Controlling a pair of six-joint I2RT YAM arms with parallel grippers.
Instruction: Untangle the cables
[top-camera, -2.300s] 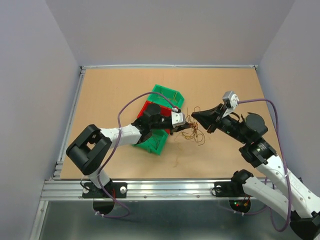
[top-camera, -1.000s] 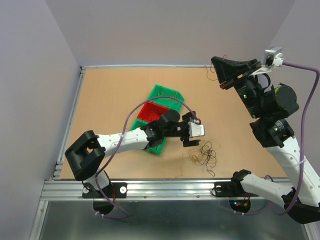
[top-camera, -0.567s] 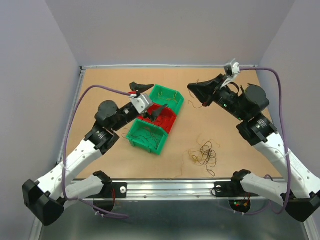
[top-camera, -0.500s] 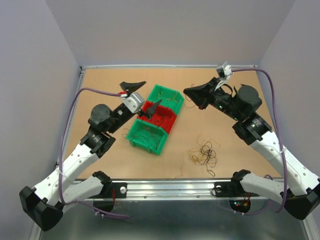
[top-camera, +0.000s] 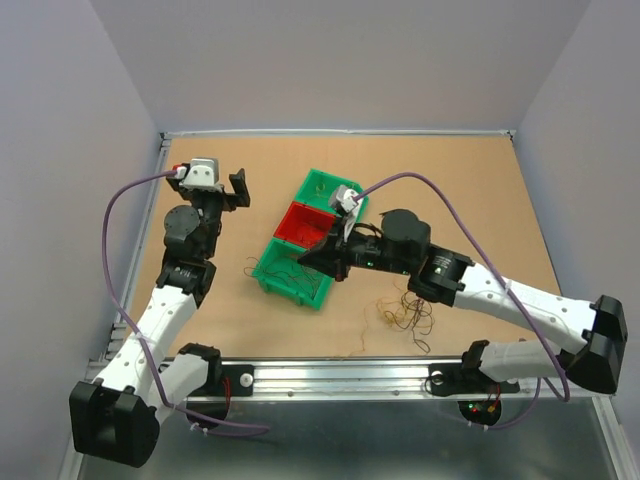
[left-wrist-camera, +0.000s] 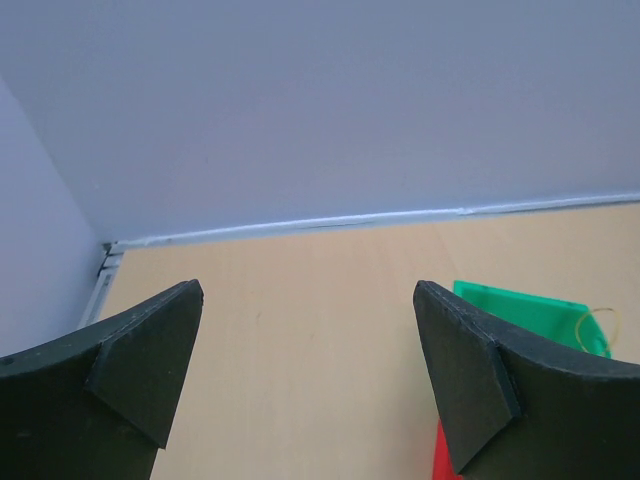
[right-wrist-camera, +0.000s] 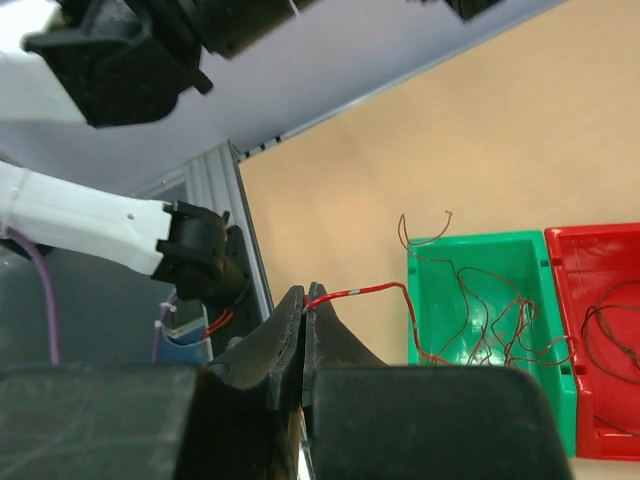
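Right hand (right-wrist-camera: 303, 300) swung left, seemingly pinching a cable (right-wrist-camera: 355, 291)

right tool (right-wrist-camera: 304, 293): pinching red wire (right-wrist-camera: 365, 290) | wire trails into green bin (right-wrist-camera: 414, 320) | red bin (right-wrist-camera: 600, 240) beside, apparently touching

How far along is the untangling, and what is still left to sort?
Partly done. Loose strands lie in the near green bin and the red bin. In hand: the right gripper is shut on a red wire that runs into that green bin. Left: a tangled clump on the table. The left gripper is open and empty.
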